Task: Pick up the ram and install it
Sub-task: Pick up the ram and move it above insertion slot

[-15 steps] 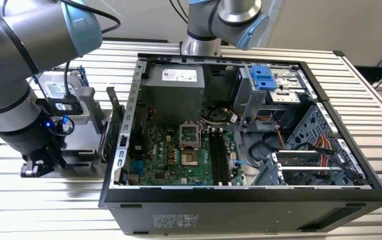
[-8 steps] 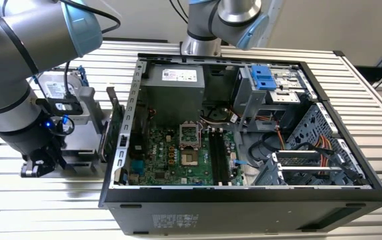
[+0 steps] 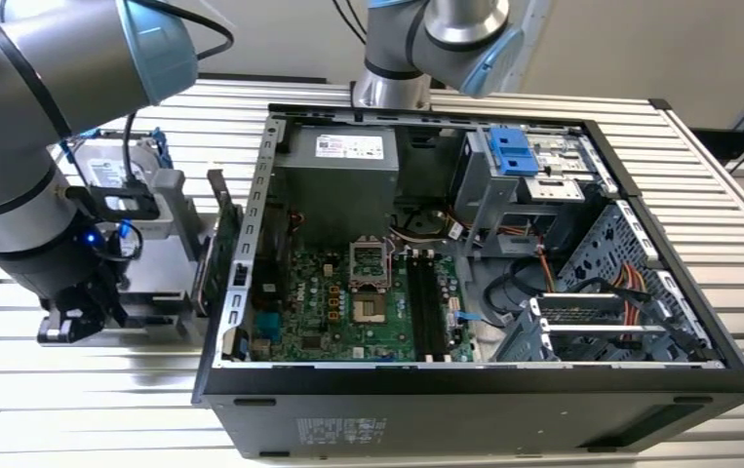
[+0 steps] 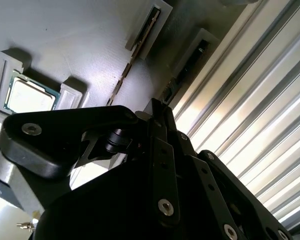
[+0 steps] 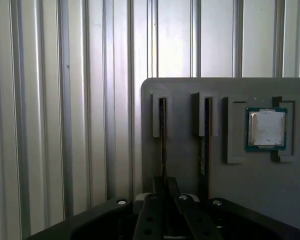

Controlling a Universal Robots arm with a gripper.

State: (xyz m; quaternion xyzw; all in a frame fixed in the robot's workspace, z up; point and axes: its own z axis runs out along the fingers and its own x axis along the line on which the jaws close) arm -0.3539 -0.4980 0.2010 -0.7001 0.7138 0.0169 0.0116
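**Ram in its holder, gripper lined up on it**

Start at the exterior view's left. The arm (image 3: 33, 146) fills the ten o'clock corner and runs nearly straight down. Its wrist points at the slatted table (image 3: 86, 409), and the gripper (image 3: 75, 330) sits low at about eight o'clock. It hangs over a grey holder (image 3: 164, 288) that lies just beside the open computer case (image 3: 476, 390), at the case's nine o'clock side.

In both wrist views the holder carries two memory sticks on edge, each in its own slot, and a processor chip (image 5: 266, 129) in a pocket. The ram (image 5: 162, 142) is, as I judge it, the stick farther from the chip, because the gripper is lined up with that stick's near end. It stands upright and seated in its slot. The second stick (image 5: 206, 135) stands just beside it, between it and the chip. Whether the gripper is pinching the ram or only straddling it, I cannot tell, since its own body hides the contact.

Further right, inside the case, the motherboard (image 3: 345, 302) lies at about six o'clock of the view. Its long memory slots (image 3: 426, 307) look bare. So I judge the task to be at its very beginning: the ram is not yet lifted, and neither the carry nor the seating is done.
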